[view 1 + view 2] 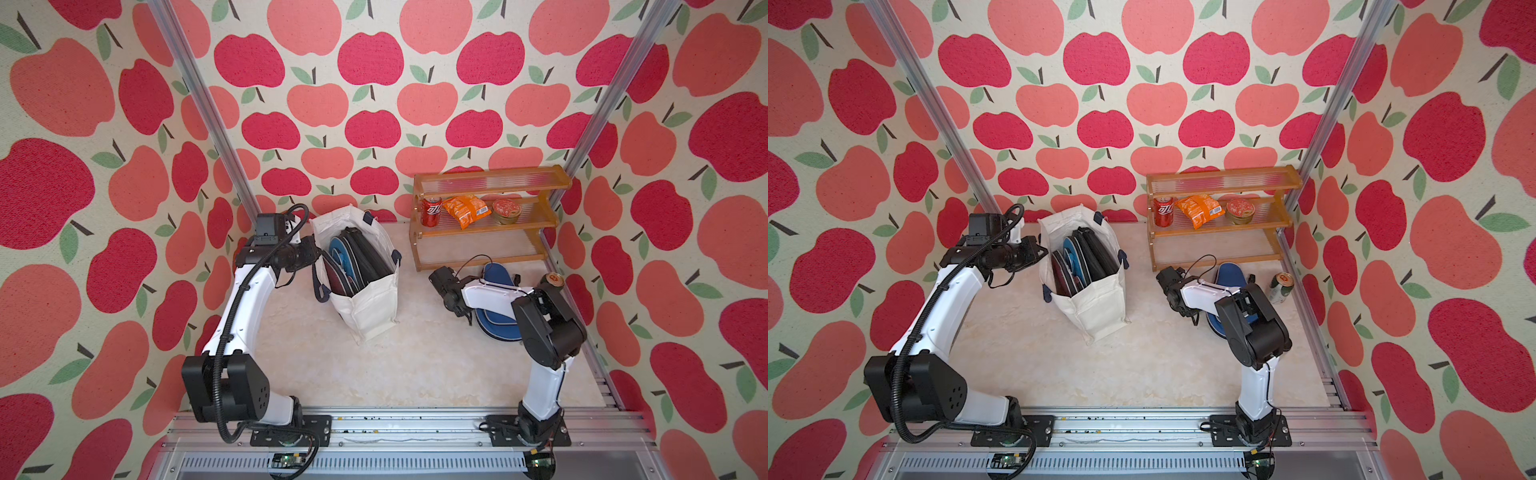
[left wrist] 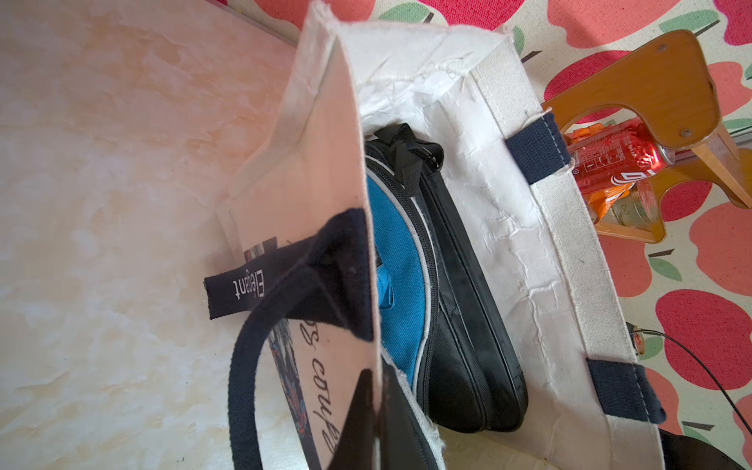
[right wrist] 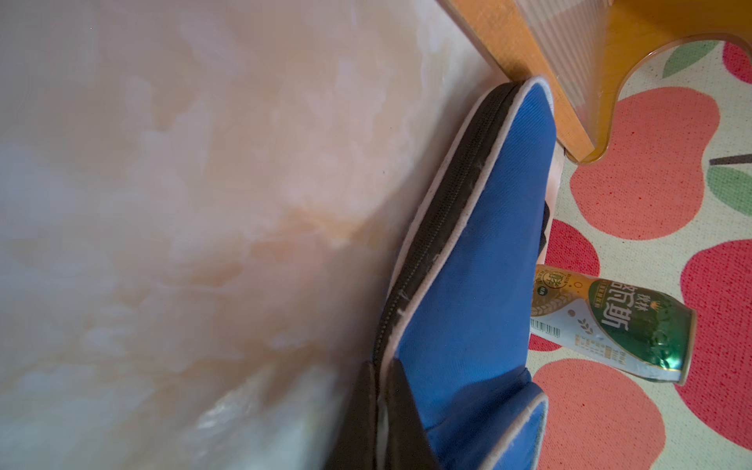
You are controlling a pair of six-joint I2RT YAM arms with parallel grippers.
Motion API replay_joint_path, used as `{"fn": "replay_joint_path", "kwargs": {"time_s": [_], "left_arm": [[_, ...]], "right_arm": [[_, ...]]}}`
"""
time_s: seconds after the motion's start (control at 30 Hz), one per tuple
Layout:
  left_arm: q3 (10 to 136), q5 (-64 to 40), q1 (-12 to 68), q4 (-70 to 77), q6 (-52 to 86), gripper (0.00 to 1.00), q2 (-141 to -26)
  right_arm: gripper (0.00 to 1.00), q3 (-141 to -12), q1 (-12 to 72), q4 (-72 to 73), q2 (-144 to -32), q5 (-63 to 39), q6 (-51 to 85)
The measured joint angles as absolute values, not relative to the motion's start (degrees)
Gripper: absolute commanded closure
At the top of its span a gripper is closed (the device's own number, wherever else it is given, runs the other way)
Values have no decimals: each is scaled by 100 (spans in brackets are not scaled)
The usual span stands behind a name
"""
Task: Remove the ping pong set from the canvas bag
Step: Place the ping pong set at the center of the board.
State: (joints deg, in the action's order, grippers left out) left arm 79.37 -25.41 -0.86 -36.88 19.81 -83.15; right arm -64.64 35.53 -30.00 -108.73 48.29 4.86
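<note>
The canvas bag [image 1: 370,307] stands upright left of centre toward the far wall. Its mouth is open, and the left gripper [image 2: 378,431] is pinched shut on its left rim. The marbled table [image 1: 415,365] is bare on the near side between the arms. The stepped wooden shelf [image 1: 419,249] fills the far right corner. Upright in the bag are a maroon case [image 1: 338,274], a teal-blue case [image 2: 401,260] and black-edged pouches [image 2: 460,305]. Out of the bag on the right, the right gripper [image 3: 380,411] is clamped on the piped zip edge of a blue zip case [image 3: 468,285], whose far tip is just beside the shelf's bottom rail. It rests on the table. A green can [image 3: 610,321] with white Chinese characters stands right of it. A tag [image 2: 240,291] on the navy woven handle [image 2: 244,386] reads "Elegant"; cursive print on the bag's side is cut off. The shelf holds a red can [image 1: 432,211], an orange snack packet [image 1: 465,212] and a round tin [image 1: 506,210].
</note>
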Motion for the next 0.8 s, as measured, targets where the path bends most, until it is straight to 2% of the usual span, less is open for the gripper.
{"fn": "replay_joint_path", "kwargs": {"time_s": [0.63, 0.8], "left_arm": [[8053, -2366, 143, -3649, 1984, 100, -8449], [8064, -2324, 150, -3664, 1984, 100, -8449]], "right_arm": [[100, -6027, 3439, -2941, -10722, 4899, 318], [88, -5896, 3424, -2963, -10558, 4845, 322]]}}
